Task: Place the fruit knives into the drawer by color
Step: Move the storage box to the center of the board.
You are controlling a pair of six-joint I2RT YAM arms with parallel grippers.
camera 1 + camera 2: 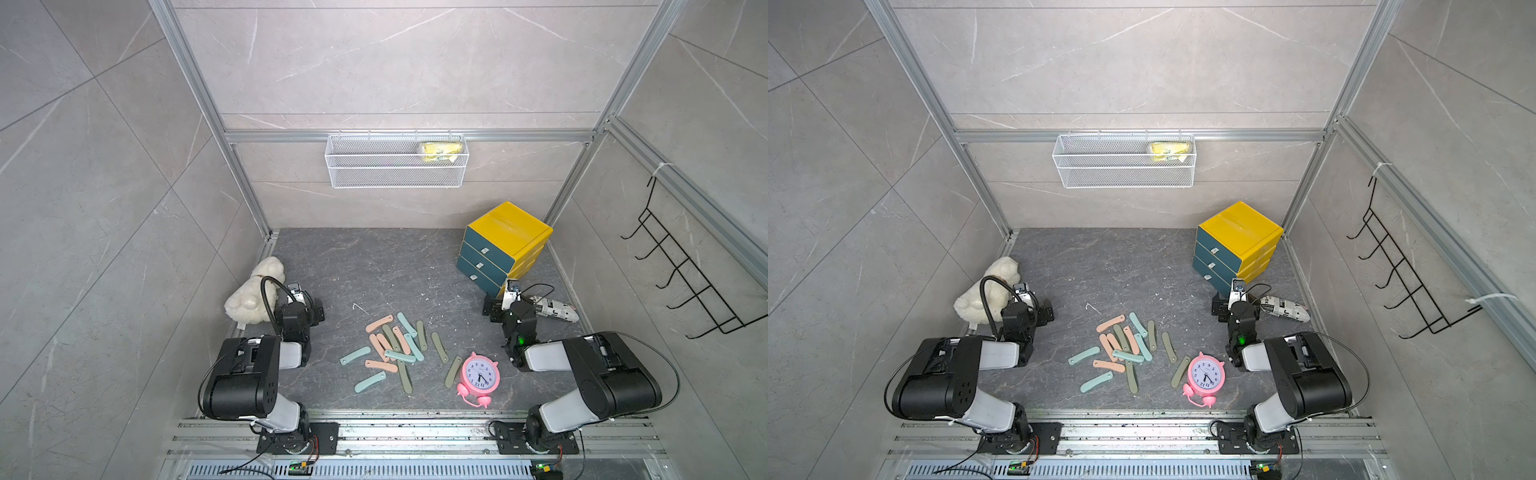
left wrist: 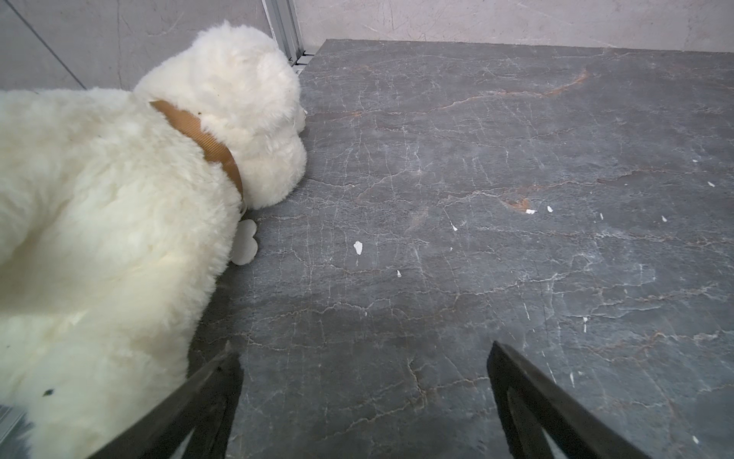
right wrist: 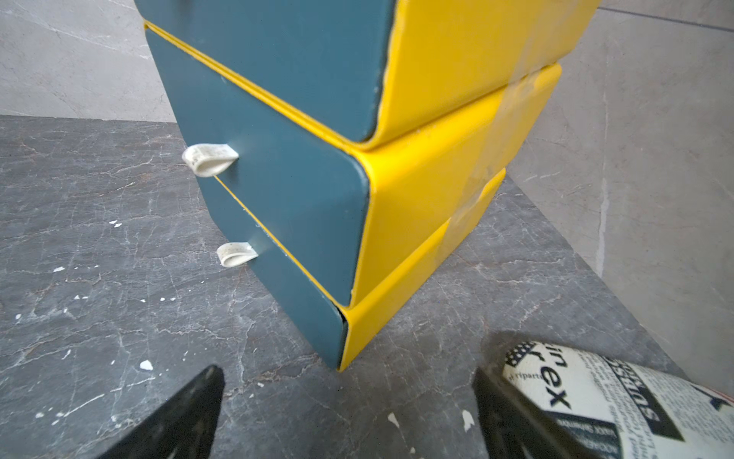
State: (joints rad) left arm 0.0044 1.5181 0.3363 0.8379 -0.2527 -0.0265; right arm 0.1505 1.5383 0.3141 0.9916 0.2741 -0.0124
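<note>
**Near edge.** Ribbed aluminium rail [image 1: 415,432] runs across the front.

**Just past it, right of centre.** Pink alarm clock [image 1: 481,374]: round, glossy plastic, face turned up, twin bells toward the rail.

**Centre.** Dark grey veined stone tabletop [image 1: 374,266].
- The fruit knives [image 1: 395,349] lie here in one loose heap, well apart from the drawer.
- They are flat matte bars with rounded ends, in salmon, mint-teal and olive. The middle ones overlap and cross.
- Long axes are mixed. Two teal knives [image 1: 370,382] at the near left slant toward the far right, and so does the salmon knife [image 1: 379,323] at the far edge.
- The olive knives [image 1: 439,347] on the right run roughly near to far, one of them just beside the clock.
- Holes are too small for me to tell which end.

**My left gripper** [image 2: 363,353]. Black fingers are spread wide, with only bare stone between them. Beside it lies a white plush toy [image 2: 119,218] with shaggy pile and a ribbed tan collar, over by the left wall.

**My right gripper** [image 3: 349,371]. Also spread wide, holding nothing. One finger is just beside a newspaper-print roll [image 3: 595,401], a cylinder lying on its side.

**Beyond that.** The drawer [image 3: 278,159]: boxy, smooth yellow shell with rounded corners.
- Three stacked dark-teal fronts, all flush shut, each with a small pale loop pull.
- It stands skewed, a corner toward my right gripper and the fronts facing near-left.

**Far wall.** White wire-mesh basket [image 1: 395,166] hung on a bar, with a crumpled yellow packet [image 1: 440,150] in its right end.

**Right wall.** Black wire hook rack [image 1: 690,266].
</note>
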